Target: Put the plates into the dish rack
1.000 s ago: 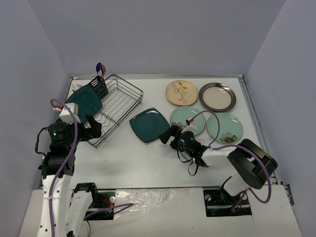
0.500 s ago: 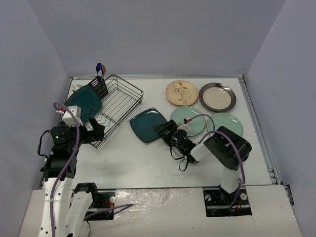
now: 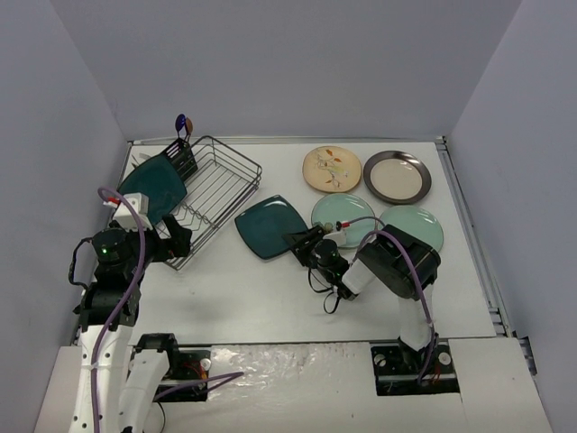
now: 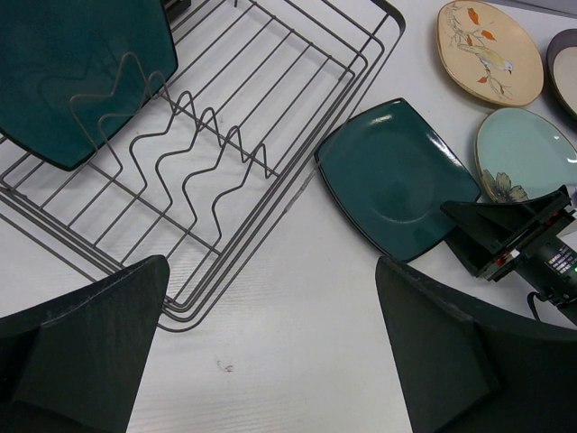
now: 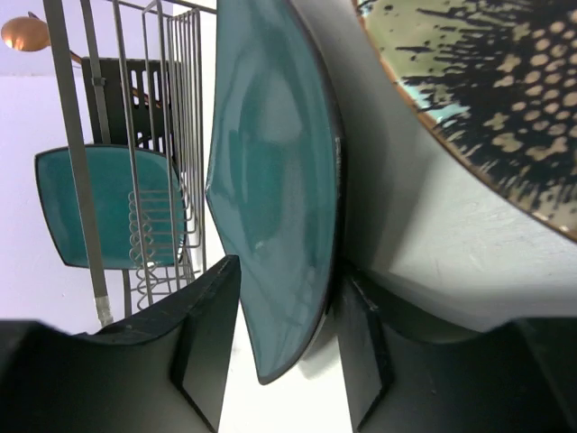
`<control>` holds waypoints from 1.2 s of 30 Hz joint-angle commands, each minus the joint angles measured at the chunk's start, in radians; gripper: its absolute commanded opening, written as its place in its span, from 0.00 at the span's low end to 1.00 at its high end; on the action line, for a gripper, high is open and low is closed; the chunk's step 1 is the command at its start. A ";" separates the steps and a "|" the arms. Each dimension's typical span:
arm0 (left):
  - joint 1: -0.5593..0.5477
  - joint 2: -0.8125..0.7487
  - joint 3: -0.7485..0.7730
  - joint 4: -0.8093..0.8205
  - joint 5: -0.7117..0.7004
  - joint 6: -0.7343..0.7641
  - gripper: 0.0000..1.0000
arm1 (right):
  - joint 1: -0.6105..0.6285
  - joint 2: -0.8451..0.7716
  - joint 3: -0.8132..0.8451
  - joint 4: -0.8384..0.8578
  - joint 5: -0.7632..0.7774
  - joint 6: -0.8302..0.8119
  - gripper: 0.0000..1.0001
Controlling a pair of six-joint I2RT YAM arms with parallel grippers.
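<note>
One dark teal square plate [image 3: 267, 227] lies flat on the table right of the dish rack [image 3: 225, 180]. My right gripper [image 3: 299, 242] reaches in low from the right, its fingers closing over that plate's near right corner [image 5: 270, 198], one above and one beneath. A second teal square plate [image 3: 153, 188] stands in the rack's left end [image 4: 72, 63]. My left gripper [image 3: 176, 236] hovers open over the table by the rack's near corner, holding nothing [image 4: 270, 352]. A cream floral plate [image 3: 331, 168], a beige dark-rimmed plate [image 3: 397, 176] and two mint plates [image 3: 341, 216] [image 3: 416, 225] lie to the right.
A dark slotted cutlery holder [image 3: 184, 161] with utensils stands at the rack's far left corner. The right arm's body lies across the near edges of the mint plates. Grey walls close in the table on three sides.
My right gripper slid left onto the teal plate's corner and is closing from wide open; the plate shifted slightly left. The left arm drew back a little, then stayed still.
</note>
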 commanded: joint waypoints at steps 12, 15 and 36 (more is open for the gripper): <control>-0.005 0.018 0.026 0.068 0.045 -0.029 0.97 | -0.009 -0.045 -0.044 -0.106 0.022 -0.035 0.00; -0.005 0.020 0.038 0.067 0.069 -0.057 0.97 | -0.014 -0.122 -0.055 -0.118 0.003 -0.049 0.00; -0.254 0.203 0.123 0.227 0.220 -0.270 0.97 | -0.254 -0.700 -0.081 -0.428 -0.421 -0.206 0.00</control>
